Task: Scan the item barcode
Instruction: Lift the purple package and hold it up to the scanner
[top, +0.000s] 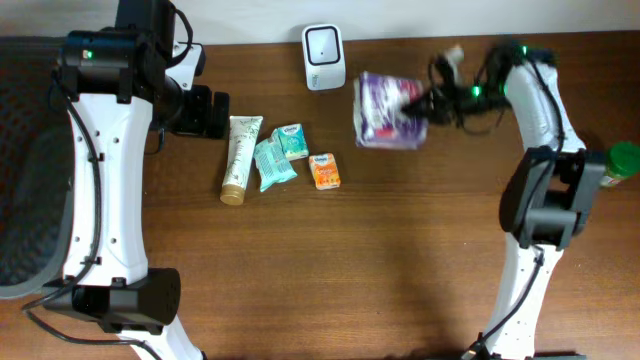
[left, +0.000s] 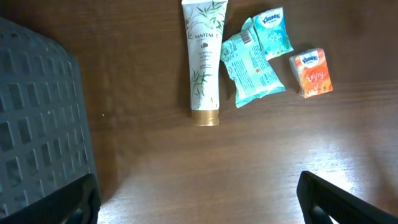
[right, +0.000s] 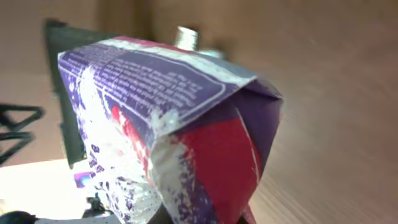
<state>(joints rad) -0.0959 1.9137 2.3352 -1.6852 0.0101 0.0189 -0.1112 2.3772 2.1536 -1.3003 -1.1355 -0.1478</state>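
glossy plastic-film purple pkt (top: 386, 118), smooth dark wood table (top: 400, 250), matt plastic tube (top: 240, 155)

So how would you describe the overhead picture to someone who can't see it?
From above, the right gripper is shut on a purple packet beside a white scanner at the far edge of a wooden table. To the left lie a cream tube, two teal packets and an orange packet, with the open left gripper next to them.

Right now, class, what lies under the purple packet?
Around the purple packet, pinched in the jaws of the right gripper, only brown table shows. The patch straight beneath is covered in every view.
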